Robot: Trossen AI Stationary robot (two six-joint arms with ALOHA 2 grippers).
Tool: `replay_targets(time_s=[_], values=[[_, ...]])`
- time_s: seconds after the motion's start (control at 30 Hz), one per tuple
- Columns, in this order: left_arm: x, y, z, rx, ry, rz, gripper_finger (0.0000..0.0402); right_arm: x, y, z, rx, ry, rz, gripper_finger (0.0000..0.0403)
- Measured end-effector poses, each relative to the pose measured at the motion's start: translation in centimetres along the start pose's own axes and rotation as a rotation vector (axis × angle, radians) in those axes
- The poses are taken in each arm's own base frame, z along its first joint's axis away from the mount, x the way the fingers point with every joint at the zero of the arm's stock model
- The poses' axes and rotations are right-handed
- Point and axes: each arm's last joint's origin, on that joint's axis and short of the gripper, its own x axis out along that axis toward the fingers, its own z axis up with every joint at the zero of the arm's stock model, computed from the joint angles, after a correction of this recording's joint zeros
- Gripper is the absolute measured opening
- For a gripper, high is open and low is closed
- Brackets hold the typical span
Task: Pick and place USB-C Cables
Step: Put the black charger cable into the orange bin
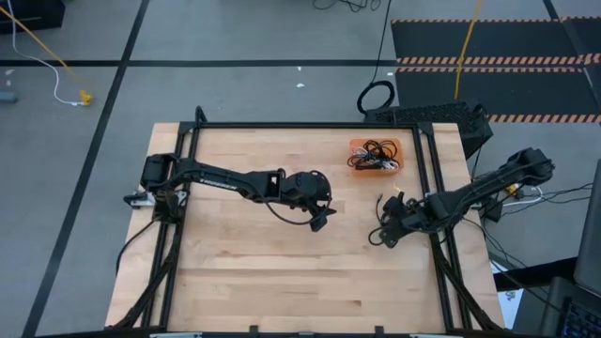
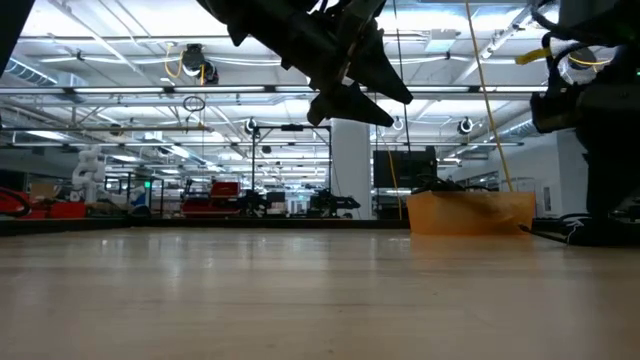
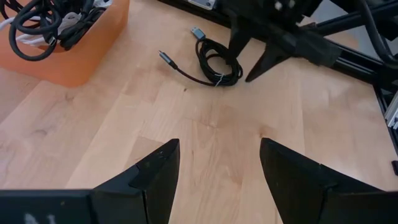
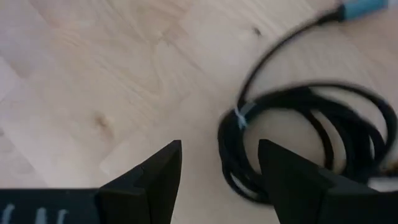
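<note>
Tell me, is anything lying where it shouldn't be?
Yes. One black cable lies coiled on the bare table, outside the orange bin that holds the others. The open right gripper is just above it.

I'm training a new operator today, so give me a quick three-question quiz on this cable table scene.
1. True or false: the orange bin already holds cables.
2. Which gripper is nearest the coiled black cable on the table? A) left gripper B) right gripper
3. Fill in: both grippers' fingers are ____.

Key: 1 true, a tangle of cables fills it. 2 B, it hovers right over the coil, while the left waits mid-table. 3 open, holding nothing.
</note>
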Motion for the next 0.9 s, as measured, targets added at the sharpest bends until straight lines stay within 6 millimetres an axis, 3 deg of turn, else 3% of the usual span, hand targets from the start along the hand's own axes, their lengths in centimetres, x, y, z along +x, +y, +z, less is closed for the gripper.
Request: replay_targets(time_s=[0.53,0.7,0.9], values=[[0.0,0.0,0.0,0.006,0.002,0.001,0.0223,2.7,0.4,0.8,-0.165,0.004,-0.135,0.0195],[0.0,0.0,0.0,0.006,0.002,0.001,0.0223,3.2,0.5,0.8,-0.229,-0.001,-0.17,0.0146],[0.0,0.0,0.0,0.015,0.002,0.0,0.0223,3.5,0.6,0.8,-0.253,0.004,-0.189,0.0044]])
